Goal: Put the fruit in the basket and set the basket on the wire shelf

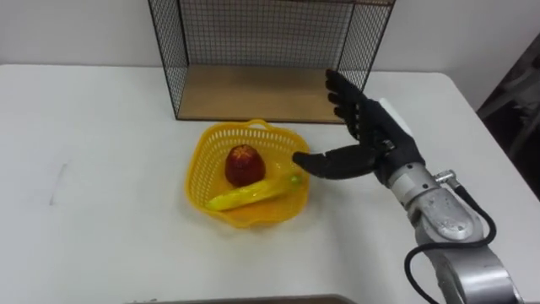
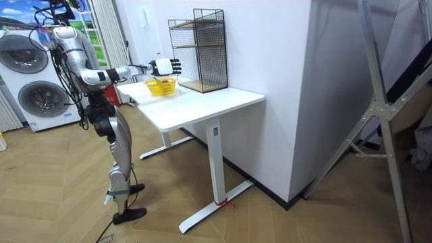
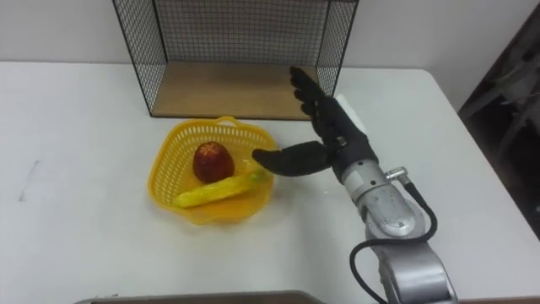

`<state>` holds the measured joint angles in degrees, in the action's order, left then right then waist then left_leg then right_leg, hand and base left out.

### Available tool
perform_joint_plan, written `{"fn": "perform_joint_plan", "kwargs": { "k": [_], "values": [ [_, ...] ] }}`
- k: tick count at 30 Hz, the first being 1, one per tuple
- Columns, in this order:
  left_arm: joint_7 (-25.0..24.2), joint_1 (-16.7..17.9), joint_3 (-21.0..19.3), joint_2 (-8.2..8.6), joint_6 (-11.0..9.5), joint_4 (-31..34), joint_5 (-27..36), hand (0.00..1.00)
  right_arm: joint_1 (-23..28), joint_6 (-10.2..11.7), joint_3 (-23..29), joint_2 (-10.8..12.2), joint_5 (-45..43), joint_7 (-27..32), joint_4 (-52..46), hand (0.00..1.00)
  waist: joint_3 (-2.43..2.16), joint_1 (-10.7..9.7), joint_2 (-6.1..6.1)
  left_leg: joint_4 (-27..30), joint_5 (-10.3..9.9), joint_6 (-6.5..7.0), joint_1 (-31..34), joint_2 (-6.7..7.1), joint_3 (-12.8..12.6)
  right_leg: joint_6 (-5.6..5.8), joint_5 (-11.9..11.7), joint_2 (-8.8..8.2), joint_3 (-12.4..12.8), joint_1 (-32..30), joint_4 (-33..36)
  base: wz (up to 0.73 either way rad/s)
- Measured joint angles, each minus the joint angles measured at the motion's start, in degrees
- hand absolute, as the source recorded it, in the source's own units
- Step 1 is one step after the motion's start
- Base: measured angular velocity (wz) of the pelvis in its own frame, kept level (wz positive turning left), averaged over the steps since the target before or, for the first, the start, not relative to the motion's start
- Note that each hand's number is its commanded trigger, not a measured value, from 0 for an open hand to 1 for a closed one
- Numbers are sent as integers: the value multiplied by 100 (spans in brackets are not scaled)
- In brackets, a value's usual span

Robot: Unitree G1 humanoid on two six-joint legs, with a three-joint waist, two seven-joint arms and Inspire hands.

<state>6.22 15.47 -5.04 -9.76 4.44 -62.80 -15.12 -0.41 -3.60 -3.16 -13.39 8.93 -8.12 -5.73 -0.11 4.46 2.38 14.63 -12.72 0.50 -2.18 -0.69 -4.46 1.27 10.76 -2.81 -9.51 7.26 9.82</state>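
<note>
Basket: yellow plastic, open lattice wall, standing upright on the white table at the centre of the frame. It sits just below the front edge of the wire shelf and is not on it.

Contents: two pieces of fruit, both inside the basket.
- The red fruit is rounded and sits towards the upper middle of the bowl.
- The yellow fruit is long and slim, and lies just below the red one, touching or nearly touching it.
- The yellow fruit's long axis runs from lower left to upper right of the frame. Its greenish tip points at the basket's right rim.

Wire shelf: black mesh on the sides and back, with a wooden board as its floor. It takes up the upper centre of the frame with its open face towards the basket.

Right hand: it enters from the lower right and hangs above the table just right of the basket.
- The fingers are straight and spread, pointing to the upper left at the shelf's right front corner.
- The thumb is stretched left towards the basket's right rim.
- The hand grips nothing. Whether the thumb tip touches the rim cannot be settled from this angle.

Room view: the robot stands at the table end on the room view's left, with this arm held out over the basket. Washing machines stand behind it.
</note>
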Motion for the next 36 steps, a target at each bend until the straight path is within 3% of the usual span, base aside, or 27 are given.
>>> {"fn": "perform_joint_plan", "kwargs": {
  "k": [2,7,11,16,20,23,27,30,34,36],
  "values": [
    [16,23,-167,-3,-49,-126,170,0,129,84,111,-11,223,67,0,0,-22,-10,-50,5,-1,2,-1,-2,0,2,-3,-1,0,1,1,0],
    [274,100,-647,-9,-254,-399,1182,0,360,110,284,-43,517,375,0,0,-21,-2,-244,-27,-2,3,-2,-12,-32,0,-5,2,36,3,26,-2],
    [569,207,-1101,-12,-319,-404,1945,0,545,111,363,-183,657,566,0,0,-27,38,-286,-23,-1,4,-28,-10,-36,1,-4,0,77,7,62,-2],
    [1136,314,-1551,-12,-329,-401,2725,0,809,109,447,-171,726,763,-6,0,-11,69,-305,-20,3,7,-23,-5,-7,5,4,-3,80,-4,62,0],
    [1698,325,-1946,-30,-359,-314,3427,0,824,109,462,-179,999,987,-21,0,-26,100,-324,-43,6,12,-35,4,-20,5,5,2,156,-23,-5,-1],
    [2252,429,-2121,-41,-376,192,3834,0,866,109,461,-182,1210,1226,-30,0,-40,139,-344,-89,12,18,-61,13,-17,10,-1,-1,138,-19,-10,1],
    [3123,460,-2356,-44,-454,1505,4053,0,978,109,491,-184,1176,1463,-27,0,-41,216,-403,-109,13,18,-107,17,13,10,-3,-3,139,7,-4,3],
    [3704,415,-2412,-47,-627,2549,4022,0,1090,110,497,-153,1011,1501,-29,0,-24,227,-453,-186,24,16,-150,28,14,11,-2,-5,138,57,-10,0],
    [4375,390,-2369,-45,-785,4364,3815,0,1375,110,496,-144,999,1514,-71,0,-32,275,-407,-189,26,12,-93,24,14,14,0,-2,141,-14,-3,-2],
    [4675,426,-2318,36,-728,4655,3418,0,1442,120,505,-128,974,1506,-67,0,-22,267,-400,-182,27,14,-59,27,4,13,-1,-5,138,-19,-6,0]
  ]
}}
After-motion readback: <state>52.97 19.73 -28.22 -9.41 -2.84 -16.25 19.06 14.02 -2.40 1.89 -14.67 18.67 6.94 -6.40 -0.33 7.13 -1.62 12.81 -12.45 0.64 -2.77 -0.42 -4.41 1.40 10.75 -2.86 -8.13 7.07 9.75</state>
